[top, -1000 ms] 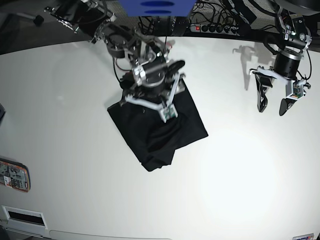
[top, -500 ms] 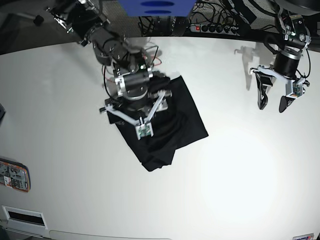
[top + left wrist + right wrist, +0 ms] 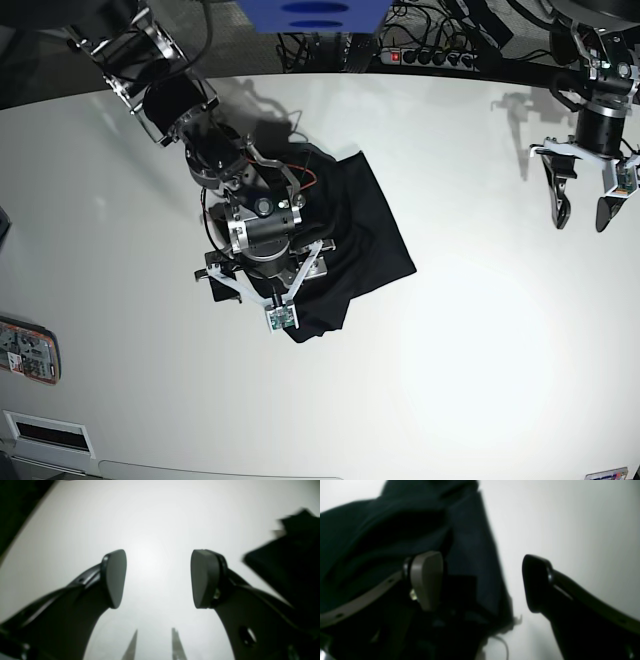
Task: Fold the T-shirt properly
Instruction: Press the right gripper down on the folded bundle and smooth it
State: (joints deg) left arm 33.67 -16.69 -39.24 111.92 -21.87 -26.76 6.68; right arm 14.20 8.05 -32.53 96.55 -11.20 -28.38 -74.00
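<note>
1. Left wrist view: my left end effector (image 3: 158, 580) has its two dark fingers well apart, with only the white surface (image 3: 160, 525) showing between their tips. I am holding nothing there.
2. In this same view, the black T-shirt (image 3: 287, 562) lies at the right edge, partly behind one of my fingers and blurred. Two grey streaks (image 3: 177, 645) show low down between the fingers.
3. Right wrist view: my right end effector (image 3: 482, 585) also has its fingers spread wide, with no cloth clamped between them. The T-shirt fills the left and middle of the view, with soft folds in it. One finger appears in front of the cloth, the other in front of bare surface; I cannot tell whether either touches anything.
4. Base view: the T-shirt lies rumpled near the middle of the surface, and my right arm (image 3: 240, 190) reaches over it, hiding much of it. A flat black part with a corner spreads out beside the arm, toward my left arm (image 3: 602, 105).
5. My left arm is well apart from the shirt, its fingers parted above the surface.
6. A case with a circuit board (image 3: 28, 350) sits at the view's left edge, and a blue object (image 3: 315, 15) shows at the top.
</note>
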